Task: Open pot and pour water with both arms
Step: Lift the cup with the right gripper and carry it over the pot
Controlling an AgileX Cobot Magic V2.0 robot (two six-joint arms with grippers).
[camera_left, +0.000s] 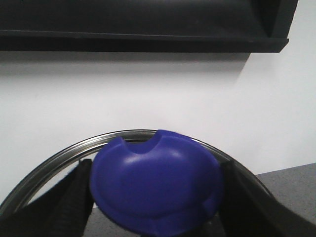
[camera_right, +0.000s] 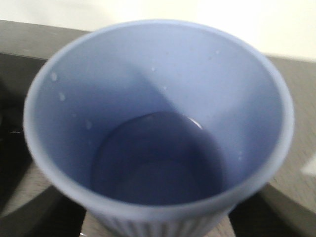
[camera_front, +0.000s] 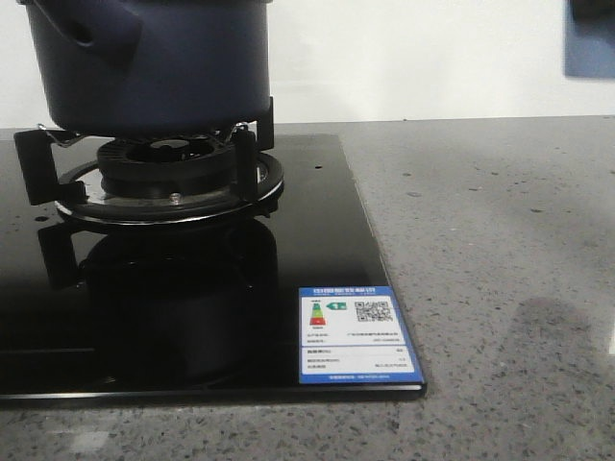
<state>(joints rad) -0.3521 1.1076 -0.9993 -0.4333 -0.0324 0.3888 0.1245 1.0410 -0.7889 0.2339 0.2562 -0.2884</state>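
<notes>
The dark navy pot (camera_front: 154, 67) stands on the gas burner (camera_front: 168, 178) at the far left; its top is cut off by the front view's edge. In the left wrist view my left gripper (camera_left: 155, 197) is shut on the blue knob (camera_left: 155, 180) of a glass lid with a metal rim (camera_left: 64, 153), its black fingers (camera_left: 69, 202) on both sides of the knob. In the right wrist view my right gripper (camera_right: 157, 224) is shut on the pale blue ribbed cup (camera_right: 158, 98), mouth toward the camera, with drops on its inner wall. The cup's corner shows top right in the front view (camera_front: 591, 38).
A black glass hob (camera_front: 192, 307) with a blue energy label (camera_front: 354, 334) covers the left of the grey speckled counter (camera_front: 500, 250). A white wall (camera_front: 413, 58) runs behind. A black shelf (camera_left: 148, 24) hangs above the lid in the left wrist view.
</notes>
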